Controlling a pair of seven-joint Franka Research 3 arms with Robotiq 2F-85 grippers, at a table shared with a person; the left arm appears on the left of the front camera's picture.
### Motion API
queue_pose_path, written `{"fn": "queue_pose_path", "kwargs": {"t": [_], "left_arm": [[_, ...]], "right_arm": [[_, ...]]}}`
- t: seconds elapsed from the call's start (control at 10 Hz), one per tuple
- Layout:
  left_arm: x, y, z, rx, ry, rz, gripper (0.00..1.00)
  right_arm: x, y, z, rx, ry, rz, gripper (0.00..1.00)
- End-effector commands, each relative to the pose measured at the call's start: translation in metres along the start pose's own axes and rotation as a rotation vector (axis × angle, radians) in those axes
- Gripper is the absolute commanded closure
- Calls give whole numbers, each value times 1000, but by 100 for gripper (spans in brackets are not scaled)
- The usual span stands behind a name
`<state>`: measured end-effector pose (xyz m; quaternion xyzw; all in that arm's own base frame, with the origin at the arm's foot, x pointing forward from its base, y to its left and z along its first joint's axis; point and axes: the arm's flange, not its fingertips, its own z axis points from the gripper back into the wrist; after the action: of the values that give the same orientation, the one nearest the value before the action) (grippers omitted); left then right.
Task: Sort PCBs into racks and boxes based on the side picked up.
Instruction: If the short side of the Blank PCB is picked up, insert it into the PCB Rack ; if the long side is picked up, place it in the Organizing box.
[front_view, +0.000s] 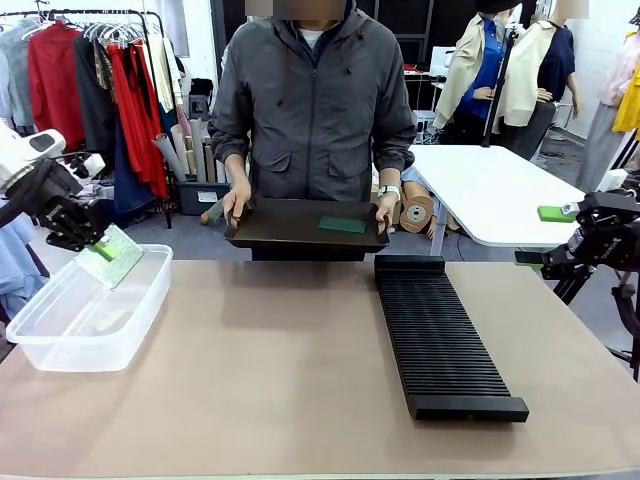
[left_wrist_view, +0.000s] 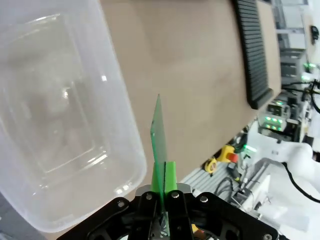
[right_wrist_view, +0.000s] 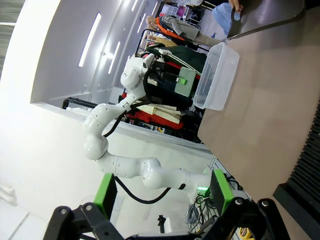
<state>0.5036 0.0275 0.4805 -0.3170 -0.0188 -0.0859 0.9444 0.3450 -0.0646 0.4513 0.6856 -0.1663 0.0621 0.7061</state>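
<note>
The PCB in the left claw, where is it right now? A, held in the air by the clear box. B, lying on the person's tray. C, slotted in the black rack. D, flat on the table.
A: the left claw holds the PCB aloft beside the clear box.

The clear tub (left_wrist_view: 125, 120) runs off the left wrist view's top and left edges. Beside the tub, the held PCB (left_wrist_view: 158, 145) shows edge-on, its faces unreadable. Beyond the tub, the black rack (left_wrist_view: 252, 50) is cropped at the top.
</note>
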Motion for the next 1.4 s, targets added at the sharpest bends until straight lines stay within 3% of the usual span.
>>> {"fn": "queue_pose_path", "kwargs": {"t": [0.0, 0.4, 0.8, 1.3], "left_arm": [[-2, 2, -8, 83, -29, 66, 100], [9, 22, -14, 161, -95, 40, 100], [25, 57, -36, 104, -66, -13, 100], [43, 104, -61, 51, -66, 13, 100]], "right_arm": [[0, 2, 1, 8, -2, 3, 0], [0, 2, 1, 8, -2, 3, 0], [0, 2, 1, 8, -2, 3, 0], [0, 2, 1, 8, -2, 3, 0]]}}
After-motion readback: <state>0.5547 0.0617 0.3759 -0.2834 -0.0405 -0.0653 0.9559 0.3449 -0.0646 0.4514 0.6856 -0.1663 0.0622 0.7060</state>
